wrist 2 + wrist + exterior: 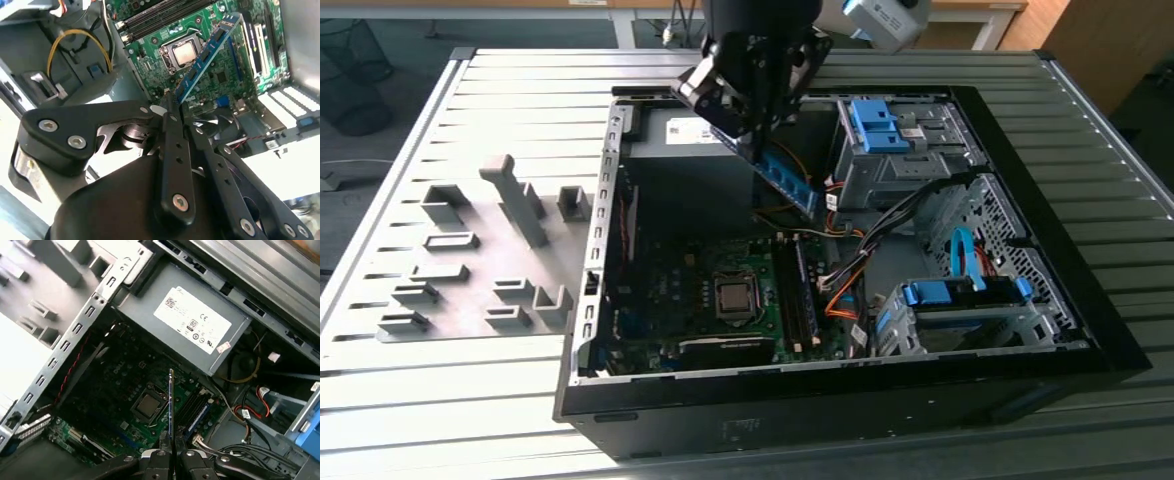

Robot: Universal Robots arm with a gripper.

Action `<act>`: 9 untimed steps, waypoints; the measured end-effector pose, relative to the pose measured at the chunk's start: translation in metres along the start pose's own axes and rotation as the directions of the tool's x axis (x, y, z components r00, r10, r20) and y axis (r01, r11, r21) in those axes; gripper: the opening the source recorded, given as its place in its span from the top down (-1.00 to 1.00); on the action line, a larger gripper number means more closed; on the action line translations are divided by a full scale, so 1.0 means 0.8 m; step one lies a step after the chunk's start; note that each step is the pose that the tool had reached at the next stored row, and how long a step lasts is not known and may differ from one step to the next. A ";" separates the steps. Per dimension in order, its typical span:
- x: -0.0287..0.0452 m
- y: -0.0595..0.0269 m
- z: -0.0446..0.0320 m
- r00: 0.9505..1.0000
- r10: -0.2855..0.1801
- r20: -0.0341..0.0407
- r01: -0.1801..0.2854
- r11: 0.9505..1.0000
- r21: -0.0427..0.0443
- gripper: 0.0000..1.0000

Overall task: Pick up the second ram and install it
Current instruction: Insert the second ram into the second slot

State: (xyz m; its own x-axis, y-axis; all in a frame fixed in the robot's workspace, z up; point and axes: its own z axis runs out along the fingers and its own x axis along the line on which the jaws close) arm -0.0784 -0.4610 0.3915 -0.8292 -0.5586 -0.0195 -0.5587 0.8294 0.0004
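Gripper (pixel 169 111), black, nearest the lens in both wrist views: fingers closed on the second ram (pixel 207 54), which hangs tilted in the air above the motherboard (pixel 165 70), inside the open computer case (pixel 1067 330). Stick: blue-green, dark chips along one face, edge-on in the first wrist view. Beneath it: processor socket (pixel 182 52) and the memory slots (pixel 155 17). Beside these: grey power supply (pixel 185 325) with white label, blue drive brackets (pixel 961 295), orange and yellow cables (pixel 77 37). Case stands on a grey slatted table (pixel 454 290).
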 end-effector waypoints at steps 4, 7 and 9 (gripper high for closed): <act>0.0000 0.000 0.0008 0.997 0.073 0.000 -0.073 0.997 0.001 0.73; 0.0000 0.000 0.0013 0.992 0.128 0.000 -0.128 0.992 0.003 0.73; 0.0001 0.000 0.0017 0.987 0.164 0.000 -0.164 0.987 0.003 0.73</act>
State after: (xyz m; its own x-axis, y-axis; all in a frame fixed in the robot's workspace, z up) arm -0.0784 -0.4610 0.3901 -0.9095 -0.4153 -0.0195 -0.4153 0.9097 0.0004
